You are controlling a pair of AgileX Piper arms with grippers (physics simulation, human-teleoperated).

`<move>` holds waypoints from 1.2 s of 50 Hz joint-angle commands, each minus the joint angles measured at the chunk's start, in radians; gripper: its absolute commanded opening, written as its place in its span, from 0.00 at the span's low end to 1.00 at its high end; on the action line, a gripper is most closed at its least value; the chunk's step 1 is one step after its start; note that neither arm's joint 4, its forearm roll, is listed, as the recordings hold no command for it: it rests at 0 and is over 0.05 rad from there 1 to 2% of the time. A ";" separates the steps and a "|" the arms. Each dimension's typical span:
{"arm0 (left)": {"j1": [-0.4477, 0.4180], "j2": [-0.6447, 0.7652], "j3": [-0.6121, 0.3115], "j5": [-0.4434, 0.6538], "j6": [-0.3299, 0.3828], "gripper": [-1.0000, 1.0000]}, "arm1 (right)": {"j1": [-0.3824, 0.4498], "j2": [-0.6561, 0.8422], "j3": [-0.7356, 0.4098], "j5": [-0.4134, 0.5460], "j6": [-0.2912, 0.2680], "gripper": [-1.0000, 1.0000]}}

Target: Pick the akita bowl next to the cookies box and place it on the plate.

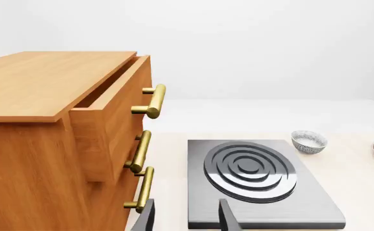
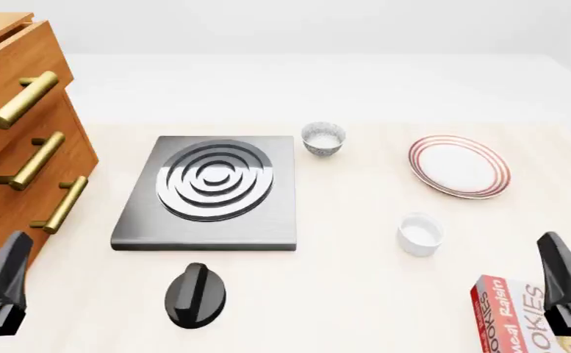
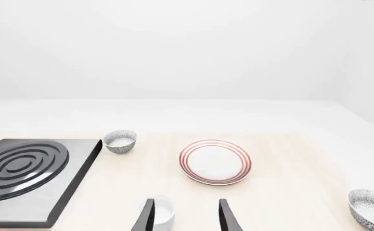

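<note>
Akita bowl (image 3: pixel 371 208), patterned grey outside, white inside

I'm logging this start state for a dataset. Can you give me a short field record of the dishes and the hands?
plate: round white red-ringed plate, bare, right side of table
first bowl: small grey-patterned bowl, beside grey square burner slab
second bowl: matching patterned bowl, seen only in right wrist view
cookies box: red and white carton, near right edge
left hand: open, empty
right hand: open, empty
</note>
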 commanded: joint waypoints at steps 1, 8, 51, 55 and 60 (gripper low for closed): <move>0.000 0.004 -0.003 -0.001 0.000 1.00 | 0.006 0.002 -0.001 0.000 -0.009 1.00; 0.000 0.004 -0.003 -0.001 0.000 1.00 | 0.007 0.001 -0.001 0.000 -0.004 1.00; 0.000 0.004 -0.003 -0.001 0.000 1.00 | -0.139 0.250 -0.593 0.491 0.005 1.00; 0.000 0.004 -0.003 -0.001 0.000 1.00 | -0.158 0.320 -0.653 0.540 0.006 1.00; 0.000 0.004 -0.003 -0.001 0.000 1.00 | -0.194 0.379 -0.717 0.580 0.004 1.00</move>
